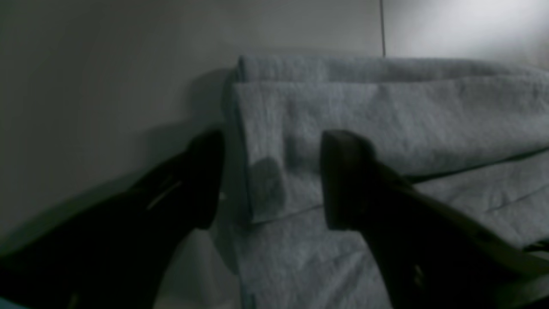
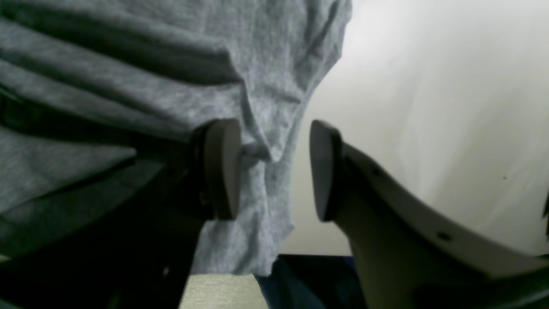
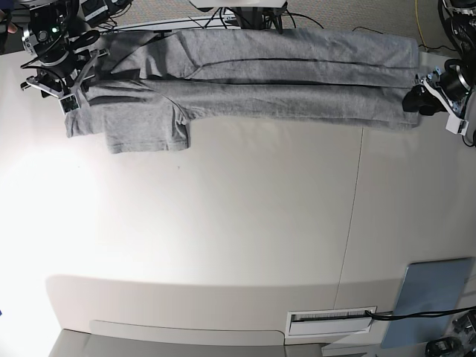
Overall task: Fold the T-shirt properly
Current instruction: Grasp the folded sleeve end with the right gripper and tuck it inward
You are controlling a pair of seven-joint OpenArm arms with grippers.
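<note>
The left gripper (image 1: 270, 180) stands open, its two dark fingers straddling the end of a folded-over flap of the T-shirt (image 1: 386, 124) without closing on it; one finger sits over the table (image 1: 85, 86), the other over cloth. That placement suggests it is lined up to pinch the fold's edge. The right gripper (image 2: 274, 169) is also parted, a bunched ridge of grey fabric touching its left pad (image 2: 223, 167) while the other pad stands clear, so it grips nothing yet. In the base view the T-shirt stretches along the table's far edge, folded lengthwise into a long band, one sleeve (image 3: 145, 130) jutting forward, with a gripper at each end, likely ready for the next fold.
</note>
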